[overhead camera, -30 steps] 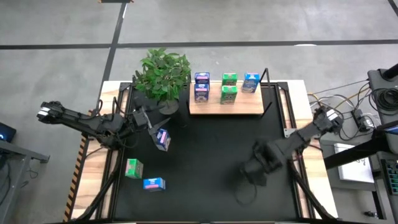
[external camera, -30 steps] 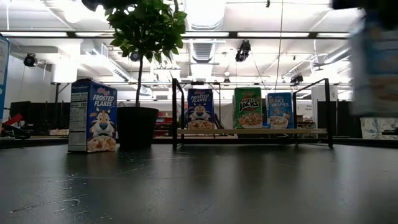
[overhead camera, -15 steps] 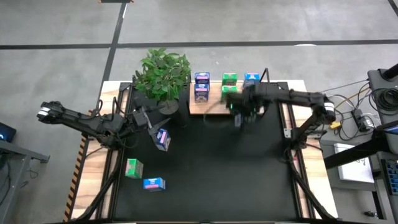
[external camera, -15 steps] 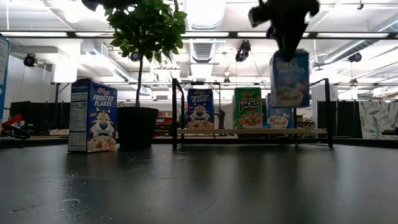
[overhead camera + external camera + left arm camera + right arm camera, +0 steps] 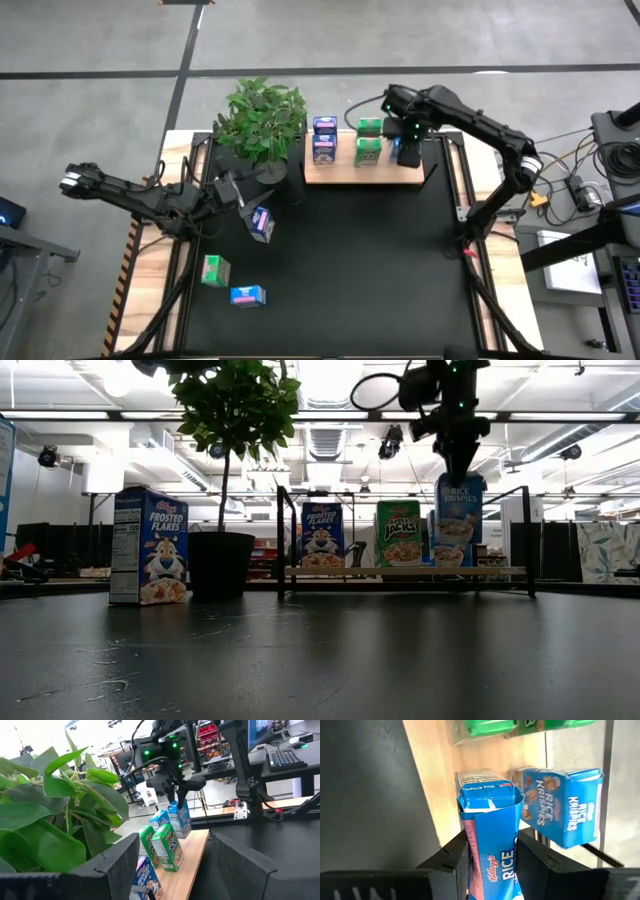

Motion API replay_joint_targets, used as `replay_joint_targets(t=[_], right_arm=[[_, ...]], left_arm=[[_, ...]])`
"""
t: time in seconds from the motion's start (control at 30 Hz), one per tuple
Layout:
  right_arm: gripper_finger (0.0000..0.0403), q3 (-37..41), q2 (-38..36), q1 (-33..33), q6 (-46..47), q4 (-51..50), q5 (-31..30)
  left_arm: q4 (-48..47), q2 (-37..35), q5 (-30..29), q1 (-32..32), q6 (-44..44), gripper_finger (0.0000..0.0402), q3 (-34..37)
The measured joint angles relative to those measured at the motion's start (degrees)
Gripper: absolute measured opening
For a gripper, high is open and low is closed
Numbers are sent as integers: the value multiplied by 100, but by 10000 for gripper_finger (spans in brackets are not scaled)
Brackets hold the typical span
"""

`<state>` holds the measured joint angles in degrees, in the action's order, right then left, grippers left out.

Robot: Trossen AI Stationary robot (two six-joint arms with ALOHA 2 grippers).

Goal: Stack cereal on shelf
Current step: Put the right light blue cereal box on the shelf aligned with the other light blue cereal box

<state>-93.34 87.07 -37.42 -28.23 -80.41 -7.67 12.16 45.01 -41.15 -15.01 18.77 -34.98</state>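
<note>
1. Since the earlier frames the right arm has been swung from the front of the mat up to the shelf end, and a light blue Rice Krispies carton has been carried along; the left arm and the loose boxes have not shifted.

2. High view: the right gripper (image 5: 407, 140) is seen over the right end of the flat light-wood shelf board (image 5: 400, 176). On the board two dark blue-purple cartons (image 5: 324, 140) and two green cartons (image 5: 368, 141) are counted. Off the board, one blue-purple carton (image 5: 261, 224), one green carton (image 5: 214, 270) and one light blue carton (image 5: 247, 296) lie on the large black table mat (image 5: 340, 270) near the leafy potted plant (image 5: 263, 117). The left gripper (image 5: 232, 193) waits beside the plant, its fingers spread and empty.

3. Low view: the held light blue carton (image 5: 459, 508) hangs upright just above the board, in front of another light blue carton.

4. Left wrist view: the held carton is shown above the shelf end.

5. Right wrist view: the fingers are closed on the carton; a second light blue carton (image 5: 562, 812) stands just beside it.

6. Judged progress: five placed, a sixth about to be set down, three left; nine boxes are visible.
</note>
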Motion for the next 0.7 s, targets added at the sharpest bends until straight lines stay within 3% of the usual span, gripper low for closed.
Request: replay_joint_targets(t=[0.2, 0.7], right_arm=[[118, 106, 0, -297, -283, 208, 213], [118, 171, 497, -303, -332, 299, 146]], left_arm=[[0, 0, 0, -1, 50, 233, 0], [-11, 0, 0, -2, 70, 233, 0]])
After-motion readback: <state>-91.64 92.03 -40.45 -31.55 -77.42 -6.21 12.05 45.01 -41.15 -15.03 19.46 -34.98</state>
